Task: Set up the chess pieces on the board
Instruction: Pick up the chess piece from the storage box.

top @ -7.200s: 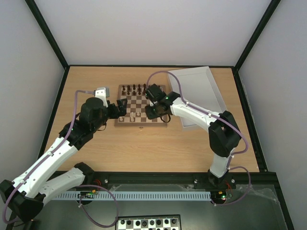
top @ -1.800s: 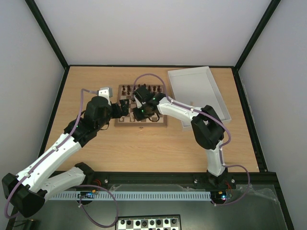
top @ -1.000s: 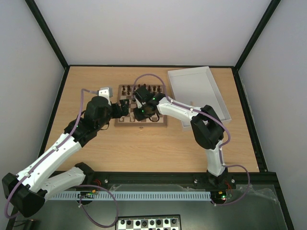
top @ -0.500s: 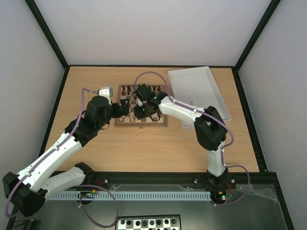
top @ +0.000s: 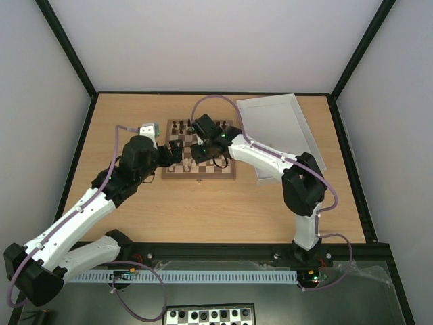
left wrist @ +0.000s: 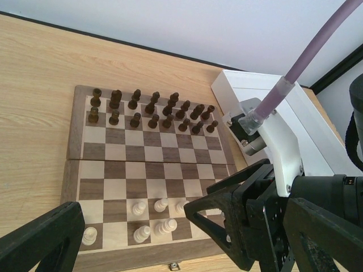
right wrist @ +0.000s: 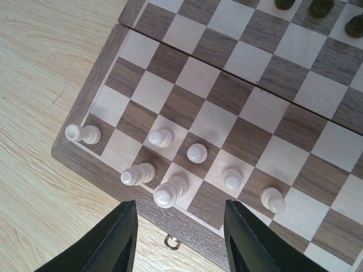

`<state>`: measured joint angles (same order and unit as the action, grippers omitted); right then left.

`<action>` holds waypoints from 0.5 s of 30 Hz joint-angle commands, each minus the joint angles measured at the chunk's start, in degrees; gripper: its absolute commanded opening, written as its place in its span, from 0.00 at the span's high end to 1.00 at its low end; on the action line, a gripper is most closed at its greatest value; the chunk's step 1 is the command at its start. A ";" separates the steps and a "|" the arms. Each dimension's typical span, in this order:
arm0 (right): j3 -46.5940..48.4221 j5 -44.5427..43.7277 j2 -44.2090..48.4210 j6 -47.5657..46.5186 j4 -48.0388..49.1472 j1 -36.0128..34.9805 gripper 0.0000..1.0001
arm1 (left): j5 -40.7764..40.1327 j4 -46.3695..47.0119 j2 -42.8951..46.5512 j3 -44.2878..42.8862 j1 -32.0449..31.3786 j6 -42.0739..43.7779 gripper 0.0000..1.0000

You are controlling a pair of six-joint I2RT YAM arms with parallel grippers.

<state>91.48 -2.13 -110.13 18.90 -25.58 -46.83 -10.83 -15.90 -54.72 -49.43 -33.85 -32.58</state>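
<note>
The whole desk (top: 223, 203) is taken in by a fixed camera set high behind its near edge, tilted down and forward, far off, so the board (top: 200, 160) is shown small; the left wrist view is taken lower and nearer, from the board's near side, looking obliquely across it to the back wall (left wrist: 170, 22); the right wrist view is aimed steeply down, closest of all, over one near corner; the pale pieces (right wrist: 197, 152) there are shared by all three views.
</note>
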 commanded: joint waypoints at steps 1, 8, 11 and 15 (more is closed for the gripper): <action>0.28 -1.88 2.87 1.00 -2.45 1.25 0.56 | -0.85 0.08 0.89 0.76 -0.26 -0.11 0.01; -4.14 -3.81 6.45 1.33 -2.02 5.02 0.47 | -0.53 0.75 0.57 0.87 -0.27 0.09 0.00; -6.57 -4.97 8.83 1.45 -2.09 7.70 0.38 | -0.18 1.83 0.10 0.97 -0.32 0.59 0.01; -10.29 -6.60 12.27 1.89 -1.82 12.13 0.17 | 0.05 2.29 -1.95 -0.12 -0.26 1.44 0.01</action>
<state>84.44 -6.07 -101.82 20.36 -25.52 -38.15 -10.94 -15.25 -55.11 -49.12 -33.85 -32.29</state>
